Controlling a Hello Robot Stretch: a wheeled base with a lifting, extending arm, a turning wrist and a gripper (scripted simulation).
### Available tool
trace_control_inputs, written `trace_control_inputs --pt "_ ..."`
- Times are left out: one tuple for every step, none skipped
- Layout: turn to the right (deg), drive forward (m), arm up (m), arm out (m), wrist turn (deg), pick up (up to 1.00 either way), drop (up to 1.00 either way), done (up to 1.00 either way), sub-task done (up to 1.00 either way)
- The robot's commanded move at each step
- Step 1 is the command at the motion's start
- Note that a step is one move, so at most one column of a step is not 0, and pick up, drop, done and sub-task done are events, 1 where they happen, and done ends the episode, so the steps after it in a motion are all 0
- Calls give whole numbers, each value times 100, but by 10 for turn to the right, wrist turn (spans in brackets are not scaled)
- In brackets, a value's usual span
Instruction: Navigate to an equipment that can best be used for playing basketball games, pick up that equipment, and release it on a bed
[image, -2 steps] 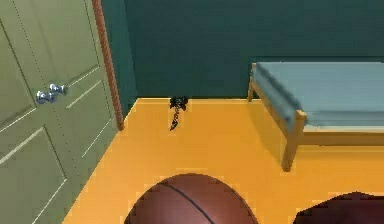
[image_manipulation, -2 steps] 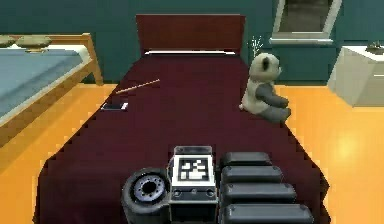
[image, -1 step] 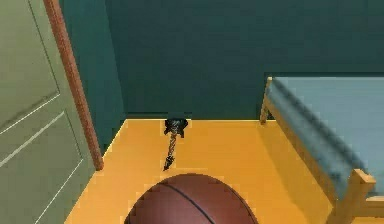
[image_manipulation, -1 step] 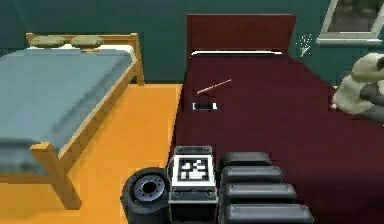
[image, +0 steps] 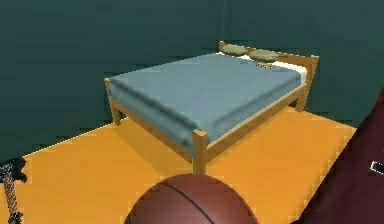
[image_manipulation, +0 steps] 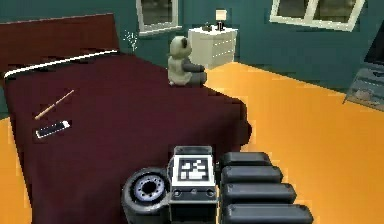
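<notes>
A brown basketball (image: 192, 203) sits at the bottom middle of the forward view, cut off by the lower edge, with orange floor (image: 270, 160) around it. Beyond it stands a wooden bed (image: 205, 95) with a blue cover and 2 pillows (image: 250, 52). In the arm side view, the arm (image_manipulation: 255, 190) lies low beside a dark red bed (image_manipulation: 130, 110) carrying a teddy bear (image_manipulation: 183, 60), a thin stick (image_manipulation: 55, 104) and a phone (image_manipulation: 52, 129). The gripper (image_manipulation: 150, 196) shows as a dark round body; whether it holds anything cannot be told.
</notes>
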Motion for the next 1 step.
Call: trace_control_inputs --pt "60 0 0 0 0 0 0 0 0"
